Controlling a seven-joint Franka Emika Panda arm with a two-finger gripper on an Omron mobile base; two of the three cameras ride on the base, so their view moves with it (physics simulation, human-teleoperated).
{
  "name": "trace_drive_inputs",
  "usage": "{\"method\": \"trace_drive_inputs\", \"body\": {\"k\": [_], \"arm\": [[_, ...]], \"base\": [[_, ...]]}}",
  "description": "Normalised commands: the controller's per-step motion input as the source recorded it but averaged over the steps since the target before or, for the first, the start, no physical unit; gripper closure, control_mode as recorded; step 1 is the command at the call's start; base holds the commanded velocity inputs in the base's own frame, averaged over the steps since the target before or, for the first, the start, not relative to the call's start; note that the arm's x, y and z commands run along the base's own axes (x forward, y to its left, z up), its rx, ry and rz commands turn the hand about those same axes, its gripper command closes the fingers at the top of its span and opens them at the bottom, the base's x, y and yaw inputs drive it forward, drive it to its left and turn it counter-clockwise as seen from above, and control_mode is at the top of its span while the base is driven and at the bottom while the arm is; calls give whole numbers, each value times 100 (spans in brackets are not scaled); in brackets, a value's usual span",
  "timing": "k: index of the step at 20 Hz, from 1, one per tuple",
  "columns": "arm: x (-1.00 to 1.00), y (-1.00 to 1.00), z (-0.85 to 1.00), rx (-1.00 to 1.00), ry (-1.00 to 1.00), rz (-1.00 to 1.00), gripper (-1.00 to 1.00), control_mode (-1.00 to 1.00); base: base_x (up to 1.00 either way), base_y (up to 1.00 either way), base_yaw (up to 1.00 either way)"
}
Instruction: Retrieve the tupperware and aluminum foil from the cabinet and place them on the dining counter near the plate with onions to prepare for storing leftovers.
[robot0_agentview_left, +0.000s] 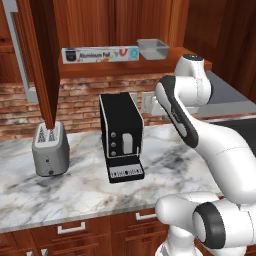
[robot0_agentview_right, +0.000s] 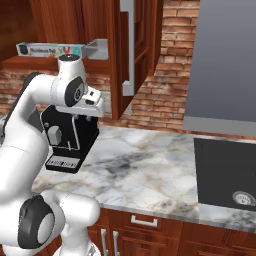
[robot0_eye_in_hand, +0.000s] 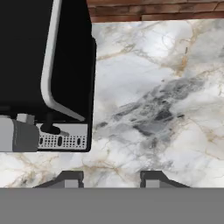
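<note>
The cabinet's door (robot0_agentview_left: 44, 60) stands open, its grey bar handle (robot0_agentview_right: 127, 45) showing in the right base view. On the open shelf lies the aluminum foil (robot0_agentview_left: 100, 54) (robot0_agentview_right: 50, 50), a long white carton. The tupperware (robot0_agentview_left: 153, 49) (robot0_agentview_right: 97, 49), a shallow grey tub, sits just right of it. My gripper (robot0_eye_in_hand: 111, 179) is open, with only marble between its fingertips. It points down at the worktop beside the coffee machine, well below the shelf. The dining counter and the plate with onions are out of view.
A black coffee machine (robot0_agentview_left: 121, 135) (robot0_eye_in_hand: 43, 74) stands on the marble worktop (robot0_agentview_left: 75, 185), and a grey toaster (robot0_agentview_left: 50, 149) stands left of it under the open door. A dark cooktop (robot0_agentview_right: 225, 175) and a grey hood (robot0_agentview_right: 225, 60) are at the right. A brick wall (robot0_agentview_left: 80, 100) is behind.
</note>
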Motion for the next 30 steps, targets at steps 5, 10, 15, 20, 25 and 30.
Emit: {"method": "trace_drive_inputs", "body": {"k": [5,10,15,20,25,30], "arm": [[-18,0,9,2,-13,0,-100,-100],[-16,3,49,12,-41,-6,-100,-100],[-6,26,64,6,-44,-17,-100,-100],[3,10,73,6,-22,-19,-100,-100],[15,0,77,9,-4,-15,-100,-100],[24,0,55,4,0,-15,-100,-100]], "base": [[0,0,0],[0,0,0],[0,0,0],[0,0,0],[0,0,0],[0,0,0]]}}
